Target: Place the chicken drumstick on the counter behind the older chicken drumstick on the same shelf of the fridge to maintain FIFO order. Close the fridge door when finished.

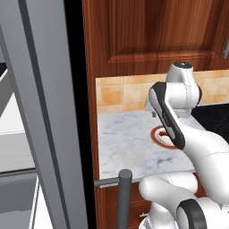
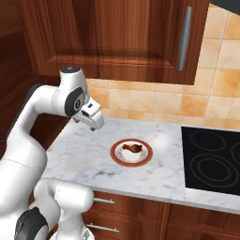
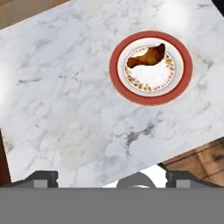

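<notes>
The chicken drumstick (image 3: 147, 57), brown and glossy, lies on a white plate with a red rim (image 3: 114, 65) on the marble counter (image 3: 65, 96). From the right base view the drumstick (image 2: 132, 149) sits mid-counter on the plate (image 2: 116, 157). My gripper (image 2: 93, 125) hangs above the counter (image 2: 79, 154), left of the plate and well clear of it. It is open and empty, its fingertips (image 3: 43, 177) spread wide at the bottom of the hand view. The grey fridge door (image 1: 44, 112) stands at the left of the left base view. The shelf and the older chicken drumstick are out of view.
A black cooktop (image 2: 211, 159) is set into the counter right of the plate. Reddish-brown wall cabinets (image 2: 117, 33) hang over the tiled backsplash (image 2: 154, 103). My arm covers part of the plate (image 1: 157, 134) in the left base view. A dark bar handle (image 1: 125, 192) rises near the counter's front edge.
</notes>
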